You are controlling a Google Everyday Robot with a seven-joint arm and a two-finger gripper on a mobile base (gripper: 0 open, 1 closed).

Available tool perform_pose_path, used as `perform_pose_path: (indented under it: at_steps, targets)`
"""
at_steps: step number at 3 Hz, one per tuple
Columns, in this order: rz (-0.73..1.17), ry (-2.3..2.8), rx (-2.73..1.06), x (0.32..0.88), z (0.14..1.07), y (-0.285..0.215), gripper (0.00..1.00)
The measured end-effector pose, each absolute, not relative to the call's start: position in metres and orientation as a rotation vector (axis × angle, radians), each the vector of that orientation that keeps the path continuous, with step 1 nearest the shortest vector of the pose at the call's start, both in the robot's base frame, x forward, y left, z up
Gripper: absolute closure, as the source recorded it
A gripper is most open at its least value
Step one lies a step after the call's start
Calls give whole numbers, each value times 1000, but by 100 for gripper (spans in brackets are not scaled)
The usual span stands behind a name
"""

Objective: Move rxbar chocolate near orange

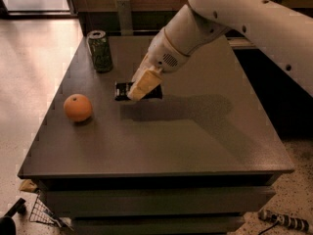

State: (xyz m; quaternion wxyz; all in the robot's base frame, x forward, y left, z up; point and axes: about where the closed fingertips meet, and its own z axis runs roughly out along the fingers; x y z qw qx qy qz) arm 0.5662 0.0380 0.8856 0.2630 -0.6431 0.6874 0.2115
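The rxbar chocolate (122, 90) is a flat black wrapper, and my gripper (144, 84) is shut on its middle, covering part of it. The bar is held just above the table, with a shadow beneath it. The orange (78, 107) sits on the table near the left edge, to the left of the bar and slightly nearer the front. A clear gap lies between the bar and the orange.
A green drink can (100, 51) stands upright at the table's back left, behind the bar. The dark table (195, 146) has its front edge low in view. The arm reaches in from the upper right. Floor clutter lies at the bottom left.
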Motion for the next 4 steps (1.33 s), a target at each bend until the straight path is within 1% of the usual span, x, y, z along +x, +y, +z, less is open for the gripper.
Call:
perform_pose_path:
  at_steps: [1, 2, 4]
  targets:
    - [568, 1836, -1769, 546, 885, 58, 100]
    - [569, 1835, -1774, 545, 885, 59, 82]
    - [570, 1830, -1781, 543, 885, 62, 36]
